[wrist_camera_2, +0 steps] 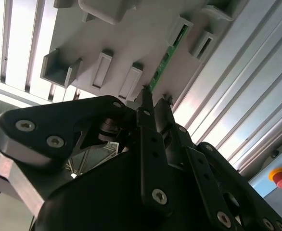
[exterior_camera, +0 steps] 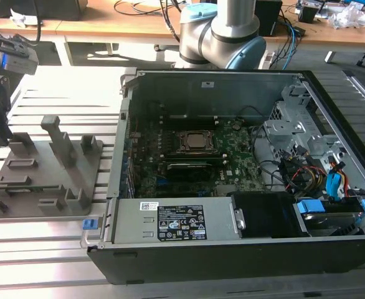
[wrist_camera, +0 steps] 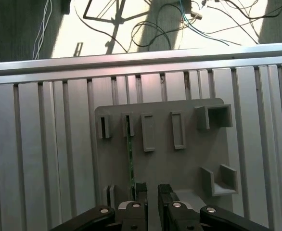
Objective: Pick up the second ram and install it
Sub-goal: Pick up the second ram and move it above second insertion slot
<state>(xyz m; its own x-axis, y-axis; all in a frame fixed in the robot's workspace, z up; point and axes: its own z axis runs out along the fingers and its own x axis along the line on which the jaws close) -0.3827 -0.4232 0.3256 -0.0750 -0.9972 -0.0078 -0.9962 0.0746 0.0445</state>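
Note:
The second ram (wrist_camera: 130, 154) is a thin green stick standing on edge in a slot of the grey fixture plate (wrist_camera: 189, 168). In the second wrist view its green edge (wrist_camera_2: 166, 55) runs toward my fingertips. My gripper (wrist_camera: 152, 191) hovers over the stick's near end, open by a narrow gap with nothing visibly between its fingers (wrist_camera: 141, 192). The stick lies just beside one finger. In the exterior view my gripper (exterior_camera: 0, 134) hangs at the far left over the fixture plate (exterior_camera: 95, 162).
The open computer case (exterior_camera: 232, 255) stands to the exterior view's right of the fixture, with the processor socket (exterior_camera: 198, 142) on its green board. Grey upright blocks (exterior_camera: 59, 134) rise from the fixture. A red button (wrist_camera_2: 281, 179) sits beyond the slatted table.

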